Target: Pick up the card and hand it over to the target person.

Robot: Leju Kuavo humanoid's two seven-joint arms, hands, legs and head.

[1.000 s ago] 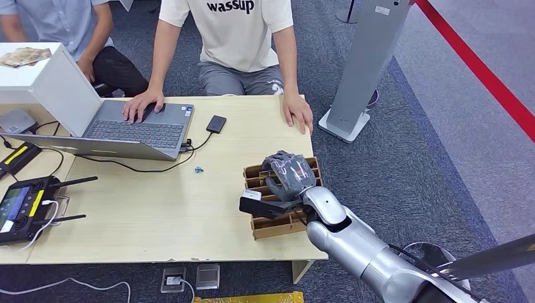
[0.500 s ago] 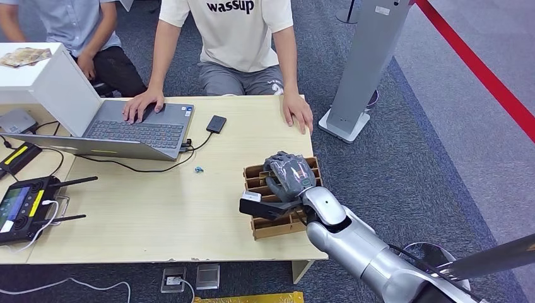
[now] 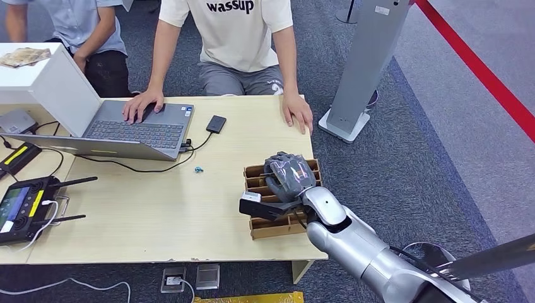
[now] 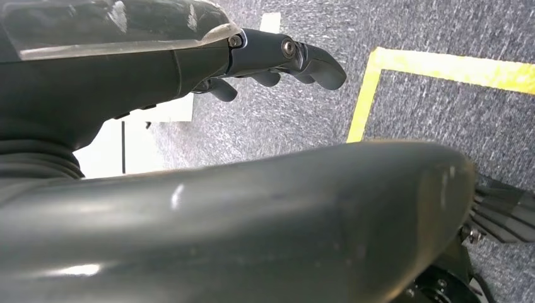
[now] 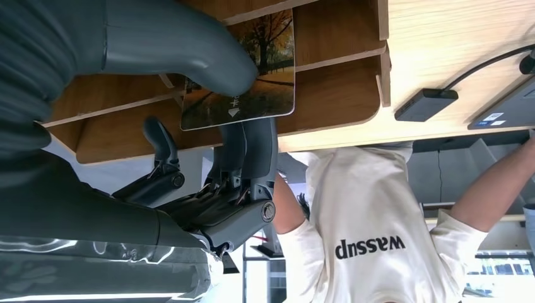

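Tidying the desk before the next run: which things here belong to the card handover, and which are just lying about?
Job: card, wooden rack, right hand, person in white shirt.
Lying about: laptop, black drive, controller, white box.

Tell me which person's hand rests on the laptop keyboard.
The hand of the person in the cream "wassup" T-shirt; their other hand lies flat on the bare wooden table.

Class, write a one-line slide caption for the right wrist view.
Right hand pinches a card with an autumn-tree picture at the wooden slotted holder, facing a seated person.
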